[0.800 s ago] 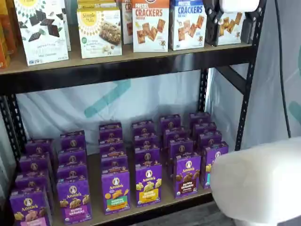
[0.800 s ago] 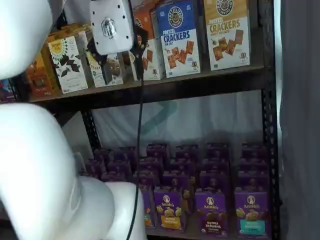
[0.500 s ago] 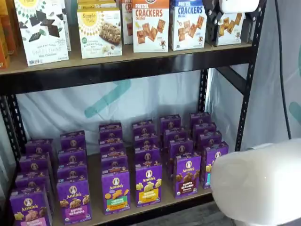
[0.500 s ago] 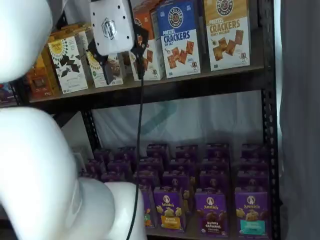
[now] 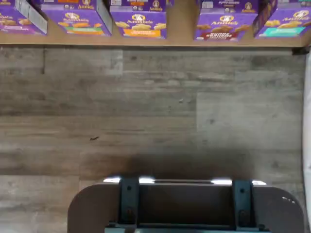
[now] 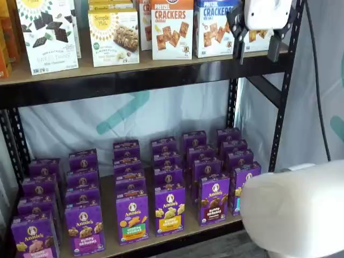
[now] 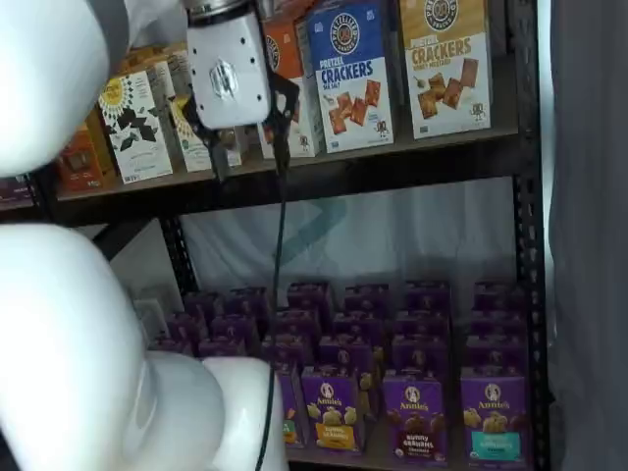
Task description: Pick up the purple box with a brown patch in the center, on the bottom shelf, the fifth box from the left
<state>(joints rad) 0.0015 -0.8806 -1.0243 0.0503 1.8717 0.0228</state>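
Note:
The purple box with dark brown bunny crackers (image 6: pixel 214 199) stands upright in the front row of the bottom shelf (image 6: pixel 177 236), between a purple carton with a yellow band and one at the right end. It also shows in a shelf view (image 7: pixel 413 417) and in the wrist view (image 5: pixel 218 33). My gripper (image 6: pixel 255 52) hangs high up in front of the upper shelf, far above the box, with a plain gap between its black fingers and nothing in them. It shows in both shelf views (image 7: pixel 250 162).
Pretzel cracker boxes (image 6: pixel 172 29) and other cartons stand on the upper shelf just behind the gripper. A black rack post (image 6: pixel 282 97) stands at the right. My white arm link (image 6: pixel 295 209) fills the lower right foreground. Wooden floor (image 5: pixel 155 111) lies before the shelf.
The gripper has come down from the view's top edge. Its two black fingers now show in front of the upper shelf's rail. The boxes have not moved.

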